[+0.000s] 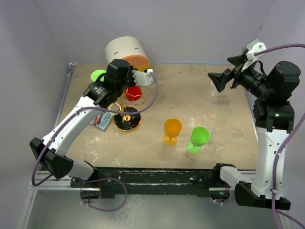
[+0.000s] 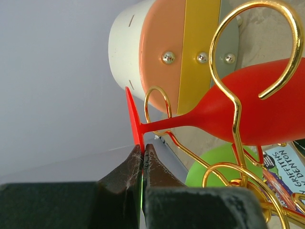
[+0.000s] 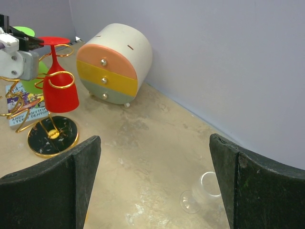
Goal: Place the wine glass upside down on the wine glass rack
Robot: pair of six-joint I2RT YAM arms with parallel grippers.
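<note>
A red wine glass (image 2: 248,107) hangs upside down among the gold arms of the wine glass rack (image 2: 237,102), its stem passing a ring loop. My left gripper (image 2: 143,151) is shut on the edge of the glass's red foot (image 2: 135,121). In the top view the left gripper (image 1: 135,82) is over the rack (image 1: 127,117), with the red bowl (image 1: 134,92) below it. The right wrist view shows the red glass (image 3: 59,93) hanging above the rack's round black base (image 3: 51,136). My right gripper (image 1: 218,81) is open and empty, high at the right.
A cream-and-orange drawer cylinder (image 1: 126,51) stands at the back left. An orange glass (image 1: 172,131) and a green glass (image 1: 198,139) stand mid-table. A green glass (image 1: 98,75) hangs upside down on the rack, a booklet (image 1: 102,120) beside it. A clear glass (image 3: 202,192) lies below my right gripper.
</note>
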